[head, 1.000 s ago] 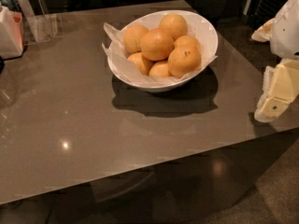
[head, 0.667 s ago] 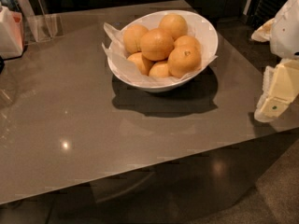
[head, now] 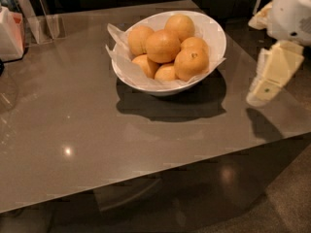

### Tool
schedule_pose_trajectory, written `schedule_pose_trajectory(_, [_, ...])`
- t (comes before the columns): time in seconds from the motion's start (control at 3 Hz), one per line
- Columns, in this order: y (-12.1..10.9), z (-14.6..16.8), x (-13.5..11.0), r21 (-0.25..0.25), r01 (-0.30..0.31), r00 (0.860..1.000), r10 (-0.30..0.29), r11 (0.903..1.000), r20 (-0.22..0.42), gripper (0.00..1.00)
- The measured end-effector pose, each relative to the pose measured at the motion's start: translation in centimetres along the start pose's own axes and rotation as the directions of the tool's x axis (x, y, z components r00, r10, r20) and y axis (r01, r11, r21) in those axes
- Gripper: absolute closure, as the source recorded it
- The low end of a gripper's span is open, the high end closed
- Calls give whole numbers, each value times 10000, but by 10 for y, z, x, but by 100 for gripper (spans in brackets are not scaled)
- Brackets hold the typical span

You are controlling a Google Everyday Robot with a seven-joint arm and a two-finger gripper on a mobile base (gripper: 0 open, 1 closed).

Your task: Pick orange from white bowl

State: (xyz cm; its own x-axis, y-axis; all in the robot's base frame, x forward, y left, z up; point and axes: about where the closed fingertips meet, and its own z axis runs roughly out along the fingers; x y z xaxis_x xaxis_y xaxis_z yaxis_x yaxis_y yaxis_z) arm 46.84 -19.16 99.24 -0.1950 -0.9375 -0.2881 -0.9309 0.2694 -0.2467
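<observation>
The white bowl [head: 216, 38], lined with crinkled white paper, stands on the far middle of the glossy grey-brown table [head: 73, 110]. It holds several yellow-orange oranges. The orange [head: 191, 63] at the bowl's front right shows a small dark stem dot. Other oranges [head: 163, 45] are piled beside and behind it. My gripper [head: 258, 97], cream-coloured, hangs at the right edge of the view, over the table's right edge. It points down, to the right of the bowl and apart from it, and holds nothing.
A white and red carton [head: 9, 33] stands at the far left edge. A clear plastic stand [head: 43, 21] is beside it at the back left. The table's front edge runs across the lower view, with dark floor [head: 272, 198] beyond.
My gripper has moved a little left and up, closer to the bowl. The bowl and the oranges have not moved.
</observation>
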Motion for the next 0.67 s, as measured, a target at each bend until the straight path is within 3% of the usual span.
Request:
schedule_pose_trajectory(0.33, [-38, 9, -62, -294, 77, 9921, -39, 9995, 1258, 0])
schedule_pose_trajectory(0.67, [-46, 0, -71, -2, 147, 9887, -145, 9999, 1493, 0])
